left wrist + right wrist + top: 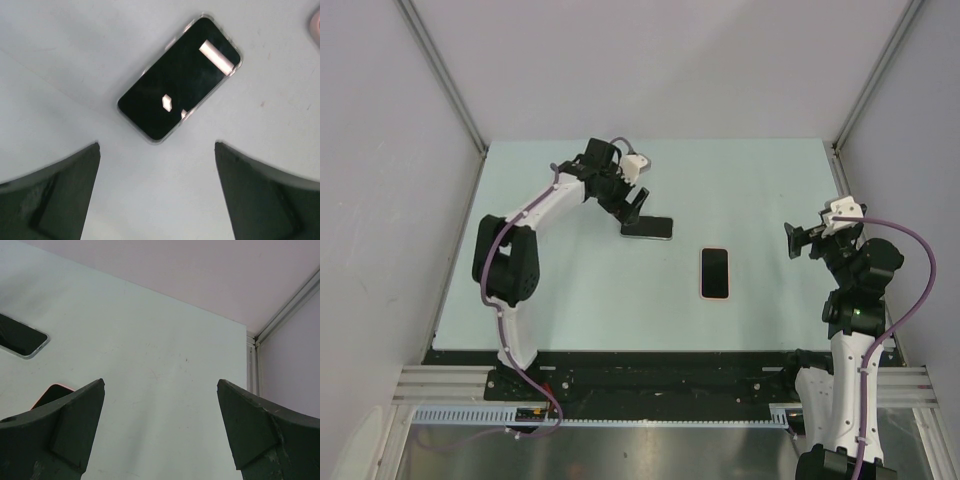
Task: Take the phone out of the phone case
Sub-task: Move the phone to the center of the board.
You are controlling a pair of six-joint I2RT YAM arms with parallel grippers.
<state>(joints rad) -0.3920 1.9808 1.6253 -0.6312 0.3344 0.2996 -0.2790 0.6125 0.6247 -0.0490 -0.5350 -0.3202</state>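
Hovers with the left end effector spread wide, phone lying flat on the bench just ahead, untouched.

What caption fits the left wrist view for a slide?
Open jaws above a dark-screened phone lying flat, diagonal on the pale table, nothing gripped.

Nothing readable anywhere: no text, logo, number or sign.
- clear-rimmed phone: screen dark, only white glare patches on it (shapes, not characters)
- pink-rimmed slab, right of clear-rimmed phone and a bit nearer arm bases: face plain black, no marking legible at this size
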